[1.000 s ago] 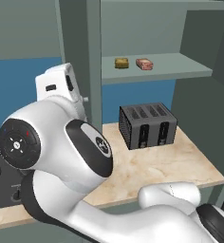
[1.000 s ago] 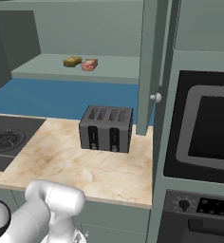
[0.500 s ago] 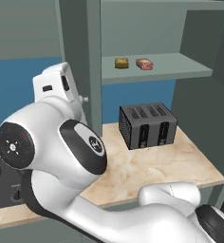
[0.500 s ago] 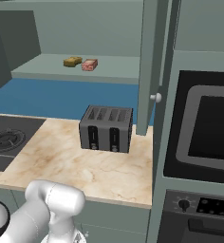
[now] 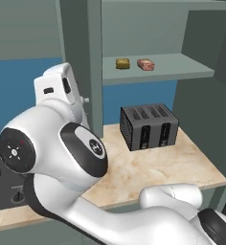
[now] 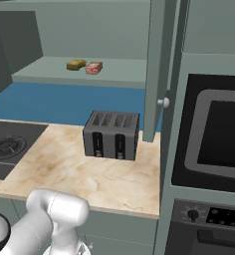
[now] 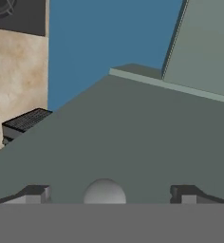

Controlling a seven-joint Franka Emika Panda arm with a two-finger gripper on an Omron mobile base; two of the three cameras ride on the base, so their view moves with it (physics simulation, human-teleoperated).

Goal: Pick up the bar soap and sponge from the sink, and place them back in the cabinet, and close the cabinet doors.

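1. While the gripper [image 7: 104, 192] is wide open, its two dark fingertips [image 7: 35, 193] stand on both sides of the pale round knob [image 7: 104, 192] of the left cabinet door [image 7: 123, 142], at 6 o'clock in the hand view; I cannot tell if they touch it
2. I judge the door as stiff, light and turning on its hinge, and the knob as smooth and maybe slippery, so the hold should be on the knob itself, or the flat panel can be pushed
3. On the cabinet shelf [image 5: 182, 69] the sponge [image 5: 122, 62] and the bar soap [image 5: 145, 64] lie just beside each other, at 12 o'clock in the left base view; so only the closing seems to remain
4. At 1 o'clock in the right base view, the right cabinet door [image 6: 157, 69] stands open, with its knob [image 6: 164, 102] near the lower edge
5. Below the shelf a dark toaster [image 6: 111, 134] stands on the marble counter [image 6: 89, 174], with a stove [image 6: 10, 147] at 9 o'clock and an oven [image 6: 214, 134] at 3 o'clock
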